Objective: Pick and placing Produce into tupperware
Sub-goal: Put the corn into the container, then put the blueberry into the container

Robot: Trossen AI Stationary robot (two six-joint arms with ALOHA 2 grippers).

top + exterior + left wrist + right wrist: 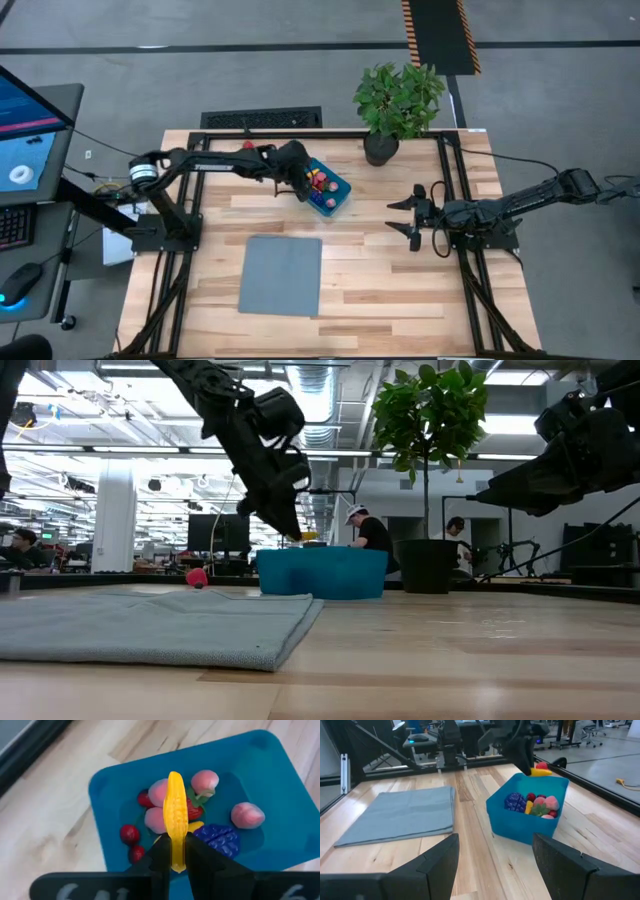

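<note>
Left end effector (176,851) was pinching a yellow corn piece (175,815) end-on, hanging it right above the open tupperware (280,805), presumably lined up to release cleanly inside. Under it, already in the tupperware: pink, red and purple produce (222,837). One red piece (196,577) lay out on the counter (400,290), near the back edge. Right end effector (409,218) idled spread, empty, well apart from the tupperware.

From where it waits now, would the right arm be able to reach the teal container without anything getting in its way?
Probably yes. The right end effector hovers open above bare table, with nothing between it and the teal container. But the left end effector hangs over the container holding a yellow corn cob, so the arms might crowd each other there.
</note>
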